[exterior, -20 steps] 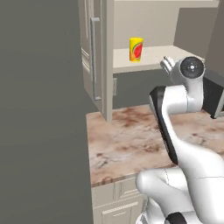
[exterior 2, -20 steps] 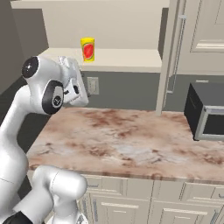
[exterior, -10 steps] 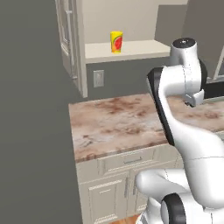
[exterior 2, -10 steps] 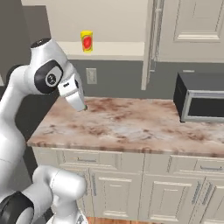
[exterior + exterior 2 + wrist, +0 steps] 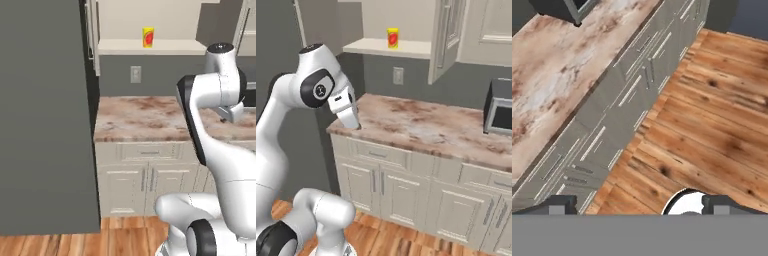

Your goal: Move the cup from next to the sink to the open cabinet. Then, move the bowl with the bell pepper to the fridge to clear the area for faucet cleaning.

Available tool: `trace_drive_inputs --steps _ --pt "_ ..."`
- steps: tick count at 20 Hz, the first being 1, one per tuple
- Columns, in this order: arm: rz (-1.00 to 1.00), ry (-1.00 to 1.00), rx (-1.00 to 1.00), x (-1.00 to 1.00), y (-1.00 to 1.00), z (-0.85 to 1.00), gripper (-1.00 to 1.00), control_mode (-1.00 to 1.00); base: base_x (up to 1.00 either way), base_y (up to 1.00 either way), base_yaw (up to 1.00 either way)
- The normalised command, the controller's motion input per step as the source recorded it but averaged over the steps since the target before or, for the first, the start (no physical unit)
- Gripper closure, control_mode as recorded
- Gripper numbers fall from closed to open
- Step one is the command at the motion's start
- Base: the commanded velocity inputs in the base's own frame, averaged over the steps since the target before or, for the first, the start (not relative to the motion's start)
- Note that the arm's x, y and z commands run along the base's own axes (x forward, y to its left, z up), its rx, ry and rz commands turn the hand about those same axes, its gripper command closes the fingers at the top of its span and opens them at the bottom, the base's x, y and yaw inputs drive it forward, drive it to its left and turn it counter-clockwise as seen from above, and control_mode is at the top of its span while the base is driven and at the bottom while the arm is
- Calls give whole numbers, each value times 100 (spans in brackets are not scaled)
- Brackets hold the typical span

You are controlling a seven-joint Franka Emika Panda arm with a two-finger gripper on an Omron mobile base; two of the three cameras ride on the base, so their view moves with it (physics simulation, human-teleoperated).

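Standing upright on the open cabinet shelf's front edge, the cup seems untouched; the hand hangs released, empty.

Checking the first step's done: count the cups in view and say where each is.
1. The cup stands upright on the cabinet shelf, above the counter. Others could be hidden outside these views.
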Motion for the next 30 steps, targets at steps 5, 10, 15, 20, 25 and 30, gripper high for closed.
trace_drive_inputs --steps 5,10,15,20,25,30 --pt "0 0 0 0 0 0 -100 100 -33 0 80" --pt "0 0 0 0 0 0 -100 100 -21 0 87" --pt "0 0 0 0 0 0 -100 100 -22 0 88" --pt "0 0 0 0 0 0 -100 100 -83 -36 69" --pt "0 0 0 0 0 0 -100 100 -100 -39 61" --pt "0 0 0 0 0 0 -100 100 -100 16 50"
